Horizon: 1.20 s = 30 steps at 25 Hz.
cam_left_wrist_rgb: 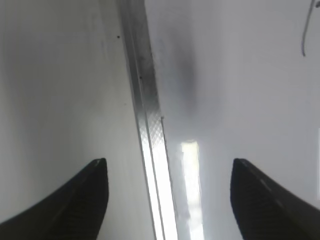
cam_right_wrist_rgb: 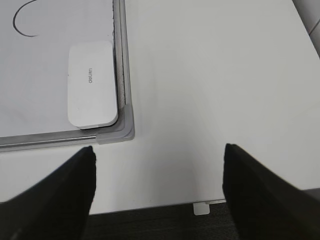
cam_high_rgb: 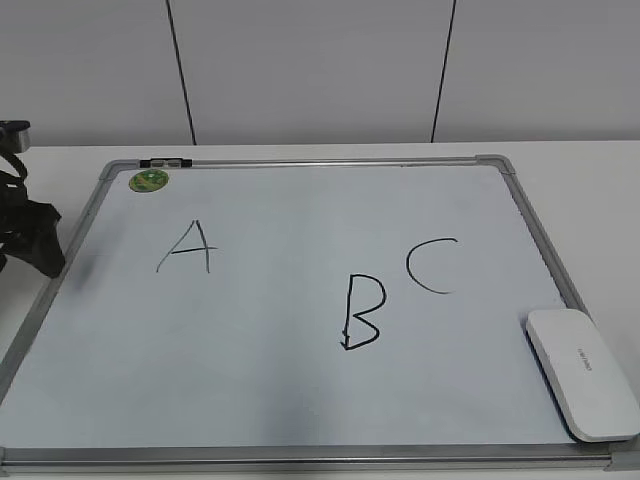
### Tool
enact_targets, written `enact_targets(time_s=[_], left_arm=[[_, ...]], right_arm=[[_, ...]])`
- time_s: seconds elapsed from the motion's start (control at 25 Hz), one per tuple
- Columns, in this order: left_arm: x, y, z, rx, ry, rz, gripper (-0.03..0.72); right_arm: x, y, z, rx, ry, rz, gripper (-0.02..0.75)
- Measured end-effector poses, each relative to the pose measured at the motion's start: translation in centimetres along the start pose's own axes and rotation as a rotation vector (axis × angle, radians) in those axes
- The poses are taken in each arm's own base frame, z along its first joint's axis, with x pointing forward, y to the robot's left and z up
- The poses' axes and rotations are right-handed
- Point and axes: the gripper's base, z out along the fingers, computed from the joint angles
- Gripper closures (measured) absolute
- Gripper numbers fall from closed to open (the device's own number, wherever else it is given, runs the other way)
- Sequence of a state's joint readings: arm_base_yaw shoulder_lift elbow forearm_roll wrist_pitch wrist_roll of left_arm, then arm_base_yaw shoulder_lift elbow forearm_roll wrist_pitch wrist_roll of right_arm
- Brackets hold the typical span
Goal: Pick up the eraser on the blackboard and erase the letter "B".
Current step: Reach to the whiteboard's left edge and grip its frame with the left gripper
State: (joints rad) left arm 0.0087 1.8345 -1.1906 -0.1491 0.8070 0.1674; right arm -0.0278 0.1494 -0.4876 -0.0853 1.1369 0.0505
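- The large white dry-erase blackboard with its silver-grey metal frame lies flat on a white table, and everything below is placed against it.
- The flat white rounded-rectangle plastic eraser with small grey lettering on top rests on the board's surface in the near right corner, tucked against the right frame rail; the right wrist view shows the eraser just inside that corner piece.
- The hand-drawn black marker letter "B" sits near the board's middle, slightly toward the near edge, well apart from the eraser.
- A black marker letter "A" stands on the board's left half; a black marker letter "C" is just right of and above the "B".
- A small round green sticker marks the far left corner.
- The left gripper hangs over the board's left frame rail, jaws spread wide, holding nothing.
- The right gripper hovers over the bare table just off the board's near right corner, jaws wide apart and empty.
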Motion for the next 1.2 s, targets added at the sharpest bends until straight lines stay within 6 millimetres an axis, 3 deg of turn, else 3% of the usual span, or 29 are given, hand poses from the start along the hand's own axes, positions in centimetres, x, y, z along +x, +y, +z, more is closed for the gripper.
enact_targets(time_s=[0.36,0.6,0.84,1.2], left_arm=[[-2.8,2.8,2.5,0.044,0.021,-0.050,0.174],[-4.4,3.2,3.3,0.076,0.019,-0.046,0.195],[-4.7,3.2,3.6,0.080,0.027,-0.026,0.288],[-4.6,4.0,3.9,0.071,0.033,-0.028,0.299]], right_arm=[[0.0,0.0,0.0,0.000,0.000,0.000,0.151],[0.0,0.0,0.0,0.000,0.000,0.000,0.151],[0.0,0.0,0.0,0.000,0.000,0.000,0.151],[0.0,0.0,0.0,0.000,0.000,0.000,0.151]])
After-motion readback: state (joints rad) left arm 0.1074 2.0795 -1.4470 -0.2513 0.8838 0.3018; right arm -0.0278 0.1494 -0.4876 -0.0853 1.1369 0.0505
